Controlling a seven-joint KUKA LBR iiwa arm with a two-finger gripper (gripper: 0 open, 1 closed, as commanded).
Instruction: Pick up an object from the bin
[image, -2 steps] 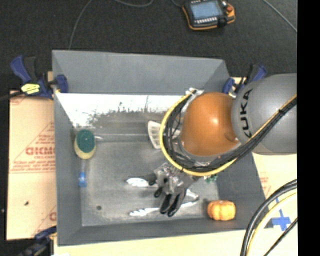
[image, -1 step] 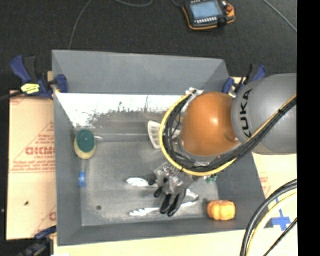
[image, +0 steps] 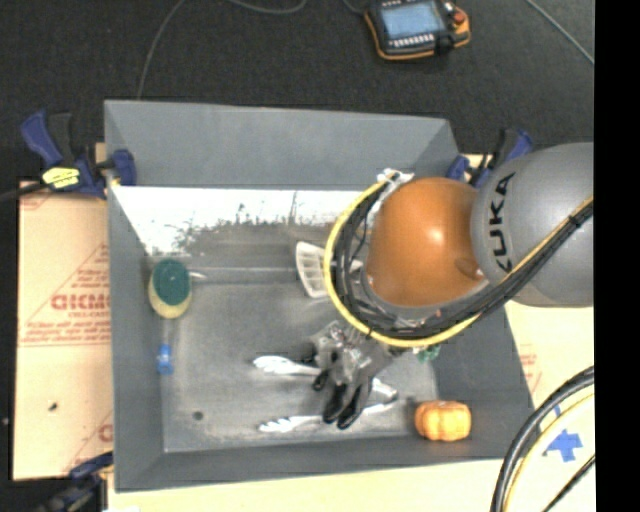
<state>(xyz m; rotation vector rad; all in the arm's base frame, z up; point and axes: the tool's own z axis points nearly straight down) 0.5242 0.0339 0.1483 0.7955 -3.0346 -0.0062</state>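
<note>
While the gripper (image: 340, 398) hangs low in the bin (image: 230, 320), front middle, it can't be told if the jaws are open or closed; white pieces (image: 278, 366) lie just beside it, orange pumpkin (image: 443, 420) near on the right. Step looks like grasp approach; next move likely needs closing on a white piece, then a lift

Slim white piece (image: 281, 365) with ragged edges, flat on the floor of the bin (image: 240, 310), lengthwise left to right, right end just beside the tool (image: 340, 400). Second white piece (image: 290, 424) of like shape, flat near the front wall, roughly parallel, apart from the first.
</note>
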